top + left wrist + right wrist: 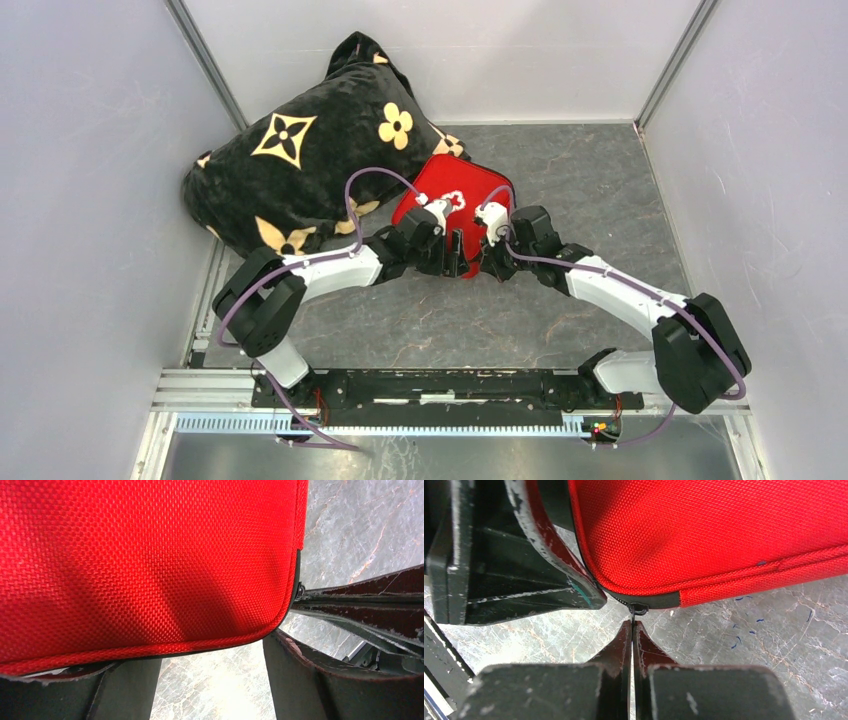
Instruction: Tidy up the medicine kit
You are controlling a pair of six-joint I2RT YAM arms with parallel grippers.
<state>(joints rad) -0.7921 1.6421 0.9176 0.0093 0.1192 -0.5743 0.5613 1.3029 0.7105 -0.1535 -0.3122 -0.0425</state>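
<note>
The medicine kit point(470, 185) is a red fabric case with a white cross, lying closed on the grey marbled floor with one corner toward the arms. My left gripper point(446, 258) stands open at that near corner point(280, 620). Its left finger point(125, 690) runs under the case's piped edge, and its right finger point(320, 680) sits just beside the corner. My right gripper point(632, 625) is shut on the small black zipper pull point(638, 608) at the same corner. In the left wrist view the red cloth point(150, 565) fills most of the picture.
A big black pillow point(290, 160) with gold flowers lies at the back left, touching the kit's far edge. Pale walls close in the floor on three sides. The two grippers nearly touch each other at the kit's corner.
</note>
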